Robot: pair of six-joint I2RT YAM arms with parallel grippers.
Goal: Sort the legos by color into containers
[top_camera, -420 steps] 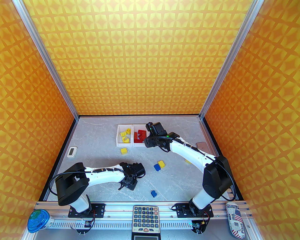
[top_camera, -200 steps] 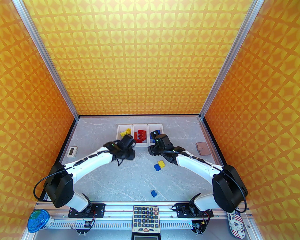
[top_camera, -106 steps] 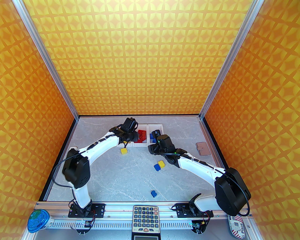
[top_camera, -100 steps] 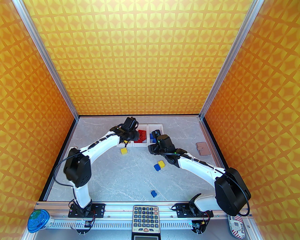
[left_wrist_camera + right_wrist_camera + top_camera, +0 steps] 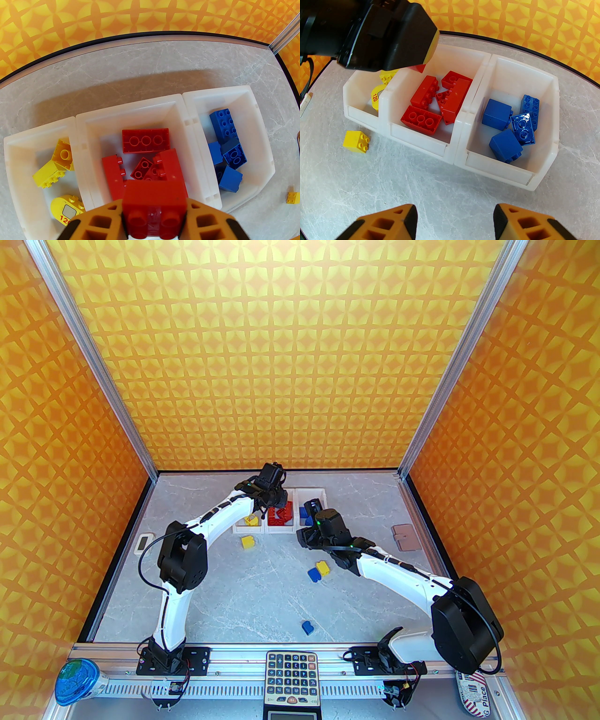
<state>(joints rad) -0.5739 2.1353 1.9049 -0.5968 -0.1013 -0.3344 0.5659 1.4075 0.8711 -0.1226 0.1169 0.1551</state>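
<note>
The left end effector (image 5: 154, 220) is clamped on a red lego (image 5: 154, 192) above the middle of the three containers (image 5: 496, 164), which sit toward the far edge of the desk (image 5: 225, 587) with a bare strip behind. The right end effector (image 5: 454, 211) (fingers apart, empty) hovers over open desk just near of them. A yellow piece (image 5: 375, 98) in the left one reads "120".

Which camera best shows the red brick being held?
Left wrist: the red brick sits close up, clamped in the left gripper. Right wrist catches a red corner under that gripper; from the top it is too small to tell.
</note>
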